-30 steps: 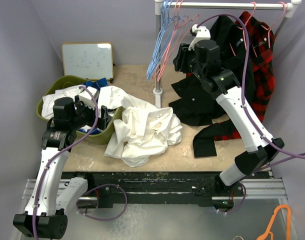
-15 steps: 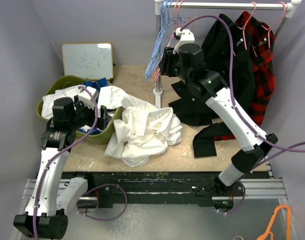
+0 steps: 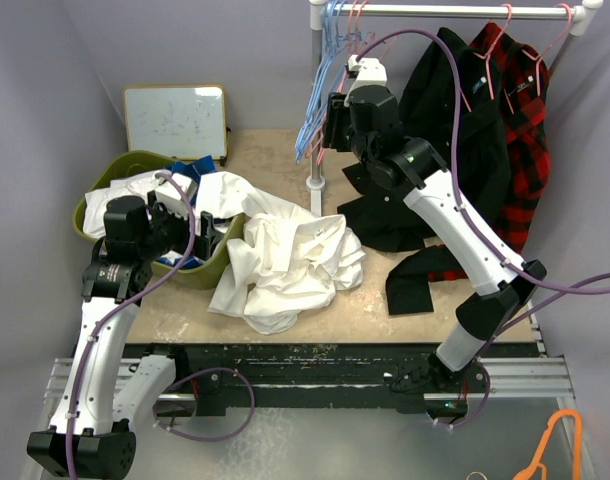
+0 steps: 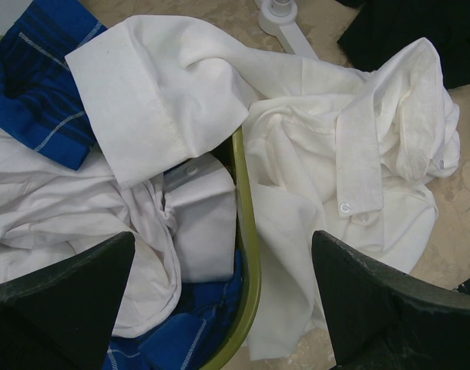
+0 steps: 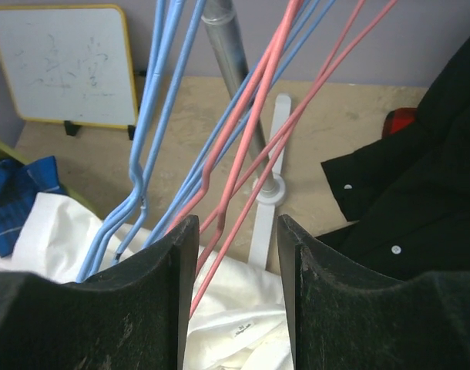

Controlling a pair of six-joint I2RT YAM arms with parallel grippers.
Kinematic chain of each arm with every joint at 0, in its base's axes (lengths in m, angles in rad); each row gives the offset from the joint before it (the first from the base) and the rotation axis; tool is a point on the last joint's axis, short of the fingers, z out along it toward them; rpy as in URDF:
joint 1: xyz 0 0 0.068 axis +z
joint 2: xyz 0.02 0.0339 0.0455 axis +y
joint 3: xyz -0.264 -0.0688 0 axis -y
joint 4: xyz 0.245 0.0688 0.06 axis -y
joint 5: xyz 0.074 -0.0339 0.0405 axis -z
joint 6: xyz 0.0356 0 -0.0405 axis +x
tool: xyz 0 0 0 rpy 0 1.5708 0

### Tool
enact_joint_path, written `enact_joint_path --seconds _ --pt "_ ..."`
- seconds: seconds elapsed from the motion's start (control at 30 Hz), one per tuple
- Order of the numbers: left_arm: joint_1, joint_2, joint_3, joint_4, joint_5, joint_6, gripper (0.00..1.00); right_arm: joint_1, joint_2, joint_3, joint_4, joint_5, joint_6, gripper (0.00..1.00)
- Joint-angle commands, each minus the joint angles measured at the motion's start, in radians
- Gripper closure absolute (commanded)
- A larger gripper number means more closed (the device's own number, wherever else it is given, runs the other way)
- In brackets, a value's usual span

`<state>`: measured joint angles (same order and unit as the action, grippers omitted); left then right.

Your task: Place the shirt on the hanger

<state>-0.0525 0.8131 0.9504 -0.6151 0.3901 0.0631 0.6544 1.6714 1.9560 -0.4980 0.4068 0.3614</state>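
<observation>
My right jaws stood part-open around the pink hanger (image 5: 256, 77), its wires passing between them unclamped, while my left jaws gaped wide above the white shirt (image 3: 295, 260) – heaped on the counter (image 3: 270, 160), spilling over the green basket (image 4: 249, 254)

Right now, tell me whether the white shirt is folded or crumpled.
Crumpled: the shirt lies heaped on the table, one sleeve draped over the green bin.
</observation>
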Motion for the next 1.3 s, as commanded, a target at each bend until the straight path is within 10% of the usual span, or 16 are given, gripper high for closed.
enact_joint_path --seconds 0.0,0.87,1.13,1.27 --pt "0.007 -0.016 -0.007 0.038 0.010 0.000 0.01 0.005 0.022 0.056 -0.033 0.090 -0.022 0.52" --pt "0.008 -0.023 -0.009 0.036 0.015 -0.001 0.01 -0.004 0.104 0.151 -0.011 0.234 -0.168 0.60" --pt "0.008 -0.024 -0.006 0.032 0.015 -0.002 0.01 -0.028 0.080 0.109 0.036 0.187 -0.178 0.98" --pt "0.008 -0.020 -0.006 0.032 0.019 -0.002 0.01 -0.027 0.058 0.108 0.055 0.193 -0.208 1.00"
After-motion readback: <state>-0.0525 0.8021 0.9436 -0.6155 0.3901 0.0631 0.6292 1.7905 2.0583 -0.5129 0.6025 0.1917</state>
